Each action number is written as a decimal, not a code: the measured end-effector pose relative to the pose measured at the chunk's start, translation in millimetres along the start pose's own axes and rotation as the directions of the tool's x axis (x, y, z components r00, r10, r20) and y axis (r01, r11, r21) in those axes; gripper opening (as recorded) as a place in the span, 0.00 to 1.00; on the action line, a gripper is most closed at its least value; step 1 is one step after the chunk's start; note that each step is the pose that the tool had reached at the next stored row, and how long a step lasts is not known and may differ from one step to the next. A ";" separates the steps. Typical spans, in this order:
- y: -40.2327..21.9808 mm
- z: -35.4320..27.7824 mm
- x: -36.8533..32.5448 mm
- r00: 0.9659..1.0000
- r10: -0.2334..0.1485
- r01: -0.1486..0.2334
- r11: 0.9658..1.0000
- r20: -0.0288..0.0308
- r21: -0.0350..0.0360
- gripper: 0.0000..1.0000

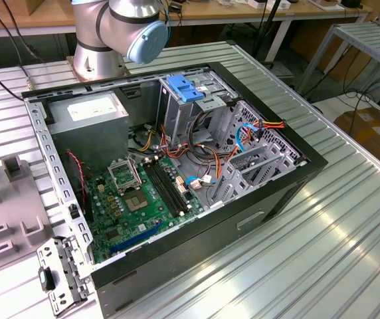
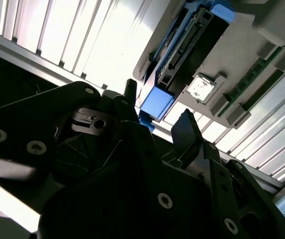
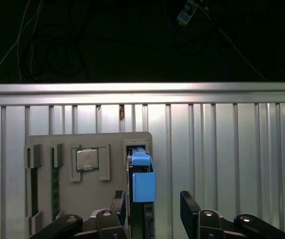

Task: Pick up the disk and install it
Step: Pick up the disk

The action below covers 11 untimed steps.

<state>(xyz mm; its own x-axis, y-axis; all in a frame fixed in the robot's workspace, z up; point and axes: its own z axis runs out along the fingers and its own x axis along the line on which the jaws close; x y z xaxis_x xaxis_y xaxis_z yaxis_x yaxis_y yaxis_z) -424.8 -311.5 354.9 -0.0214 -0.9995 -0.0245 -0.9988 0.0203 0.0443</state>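
Note:
The disk (image 3: 142,181) stands on edge in a slot of a grey holder tray (image 3: 112,144) on the ribbed metal table. Its light-blue carrier end faces the camera. In the second wrist view the disk (image 2: 182,50) shows its dark body and connector, with the blue end lower down. My gripper (image 3: 152,199) is open, with one black finger on each side of the blue end. One finger (image 3: 118,199) is close beside the disk, and the other (image 3: 186,201) stands off with a gap. The gripper (image 2: 157,112) holds nothing.
The tray also holds a processor chip (image 3: 86,159) and a memory stick (image 3: 55,189). In the exterior view an open computer case (image 1: 263,199) lies on the table, with a motherboard (image 1: 137,199), cables and a drive cage topped by a blue latch (image 1: 185,88). The arm's base (image 1: 110,33) stands behind it.

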 end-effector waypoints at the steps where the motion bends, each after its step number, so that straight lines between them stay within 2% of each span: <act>1: 0.0 0.4 0.0 1.000 0.000 0.000 1.000 0.000 0.000 0.56; 6: -0.1 3.3 0.1 1.000 0.000 0.000 1.000 0.000 0.000 0.56; 8: -0.3 7.1 0.2 1.000 0.000 0.000 1.000 0.000 0.000 0.56; 9: -0.5 11.0 0.3 1.000 0.000 0.000 1.000 0.000 0.000 0.56; 11: -0.6 12.6 0.3 1.000 0.000 0.000 1.000 0.000 0.000 0.56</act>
<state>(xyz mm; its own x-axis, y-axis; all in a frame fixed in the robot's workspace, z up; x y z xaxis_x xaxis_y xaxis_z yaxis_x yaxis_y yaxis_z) -424.7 -311.5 342.3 -0.0214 -0.9995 -0.0245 -0.9988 0.0203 0.0443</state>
